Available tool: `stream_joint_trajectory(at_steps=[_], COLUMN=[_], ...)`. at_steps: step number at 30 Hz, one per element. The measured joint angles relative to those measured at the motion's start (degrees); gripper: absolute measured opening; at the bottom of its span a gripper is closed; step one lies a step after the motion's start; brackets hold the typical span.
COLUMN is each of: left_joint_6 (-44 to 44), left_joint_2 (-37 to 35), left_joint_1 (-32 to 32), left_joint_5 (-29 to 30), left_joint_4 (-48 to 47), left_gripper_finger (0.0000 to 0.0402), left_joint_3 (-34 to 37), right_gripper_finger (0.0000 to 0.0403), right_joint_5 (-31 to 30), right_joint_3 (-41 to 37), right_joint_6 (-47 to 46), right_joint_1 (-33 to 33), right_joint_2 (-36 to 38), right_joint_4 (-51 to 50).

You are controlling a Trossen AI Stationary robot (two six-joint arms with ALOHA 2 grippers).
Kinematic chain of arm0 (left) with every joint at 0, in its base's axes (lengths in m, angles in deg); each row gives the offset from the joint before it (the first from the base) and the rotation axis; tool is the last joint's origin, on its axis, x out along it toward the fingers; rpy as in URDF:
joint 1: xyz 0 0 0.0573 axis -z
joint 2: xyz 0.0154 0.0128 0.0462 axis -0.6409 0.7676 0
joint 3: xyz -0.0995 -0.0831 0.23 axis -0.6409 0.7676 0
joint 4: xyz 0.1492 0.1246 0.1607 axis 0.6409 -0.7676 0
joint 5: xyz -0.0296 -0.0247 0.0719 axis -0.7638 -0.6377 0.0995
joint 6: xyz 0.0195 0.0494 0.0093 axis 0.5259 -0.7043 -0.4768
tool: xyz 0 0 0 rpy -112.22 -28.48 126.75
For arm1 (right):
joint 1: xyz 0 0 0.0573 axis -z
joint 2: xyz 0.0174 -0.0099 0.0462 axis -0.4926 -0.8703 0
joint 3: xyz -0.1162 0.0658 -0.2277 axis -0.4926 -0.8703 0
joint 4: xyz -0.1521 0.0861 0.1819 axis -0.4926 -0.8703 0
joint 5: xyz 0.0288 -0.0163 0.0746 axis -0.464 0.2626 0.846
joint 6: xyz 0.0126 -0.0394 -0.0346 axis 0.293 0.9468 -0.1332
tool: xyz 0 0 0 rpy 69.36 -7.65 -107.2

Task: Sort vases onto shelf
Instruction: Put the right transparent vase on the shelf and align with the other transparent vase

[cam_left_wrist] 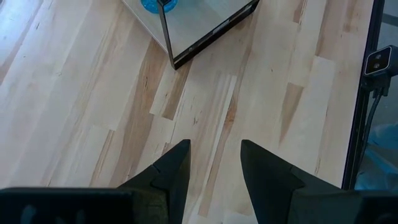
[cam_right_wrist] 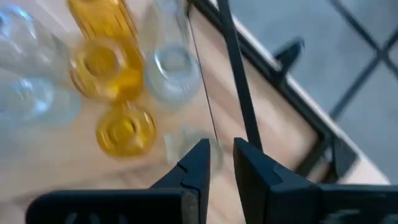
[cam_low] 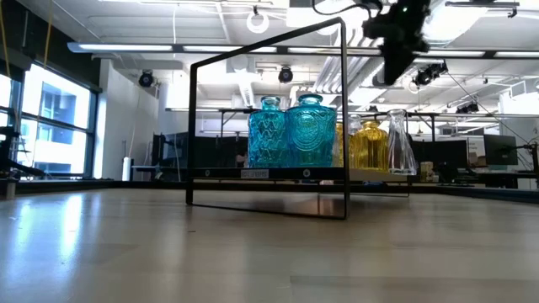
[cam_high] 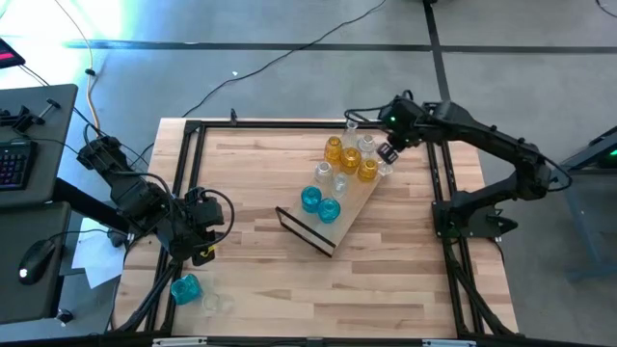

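Now, up front, a teal vase lies off the shelf, left gripper just beyond, fingers parted and empty. Further back the shelf carries teal, clear and amber vases; right gripper hovers over its far end, narrow, holding nothing.

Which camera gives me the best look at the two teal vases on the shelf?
The low view: both teal vases stand side by side, full height, behind the shelf wire frame. The high view shows only their tops. The left wrist view catches one's edge; the right wrist view shows neither.
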Motion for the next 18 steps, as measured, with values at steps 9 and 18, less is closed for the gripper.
stream_joint_trajectory(at_steps=[9, 18], left_joint_6=[-1.3, -3.0], left_joint_2=[0.0, 0.0], left_joint_1=[0.0, 0.0], left_joint_5=[1.6, 1.6], left_joint_4=[0.0, 0.0], left_gripper_finger=[0.0133, 0.0133], left_joint_3=[0.0, 0.0], right_gripper_finger=[0.0006, 0.0000], right_joint_5=[0.6, 7.8], right_joint_3=[-3.4, -12.0], right_joint_6=[-8.7, -11.8], right_joint_1=[0.2, 3.5], right_joint_2=[4.0, 6.6], right_joint_4=[-11.7, -6.5])
